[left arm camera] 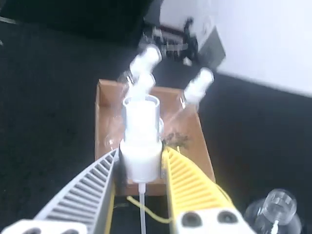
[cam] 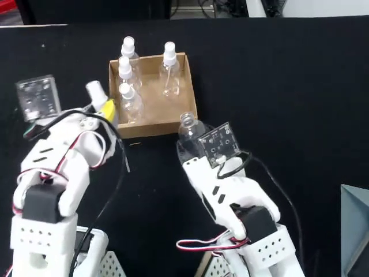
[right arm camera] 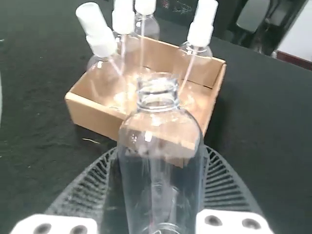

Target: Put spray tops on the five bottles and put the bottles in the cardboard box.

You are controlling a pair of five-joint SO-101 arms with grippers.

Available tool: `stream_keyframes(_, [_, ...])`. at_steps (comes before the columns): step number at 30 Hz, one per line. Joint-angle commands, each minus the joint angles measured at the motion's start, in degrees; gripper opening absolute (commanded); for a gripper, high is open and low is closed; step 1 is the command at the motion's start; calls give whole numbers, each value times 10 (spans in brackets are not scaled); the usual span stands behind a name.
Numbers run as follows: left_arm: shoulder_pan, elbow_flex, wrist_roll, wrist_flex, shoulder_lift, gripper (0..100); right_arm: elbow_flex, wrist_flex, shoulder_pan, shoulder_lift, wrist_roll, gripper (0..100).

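One clear bottle (right arm camera: pixel 161 141), neck open, clamped in right pincer (right arm camera: pixel 161 170) beside the cardboard box (cam: pixel 167 124). Four capped bottles (cam: pixel 131 103) stand inside. Left pincer (left arm camera: pixel 141 168) grips one white spray top (left arm camera: pixel 140 139), tube (left arm camera: pixel 142 209) dangling.

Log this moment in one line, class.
left gripper: shut on spray top | right gripper: shut on uncapped bottle | cardboard box: four capped bottles

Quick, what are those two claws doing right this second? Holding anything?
Left gripper: closed on a white spray top.
Right gripper: closed on a clear bottle with no top.
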Motion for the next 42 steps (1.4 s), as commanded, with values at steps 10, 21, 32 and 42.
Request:
stream_keyframes(10, [-15,-9,33,-12,-52,29,20,-17,-103,-14,5,152])
stream_keyframes(21, [-66,-8,90,-12,-52,29,104,-126,-155,-14,6,149])
stream_keyframes(32, [-70,-15,102,-30,-52,29,124,-133,-195,-14,6,149])
stream_keyframes(42, [-67,-27,102,-34,-52,29,151,-136,-215,-14,7,149])
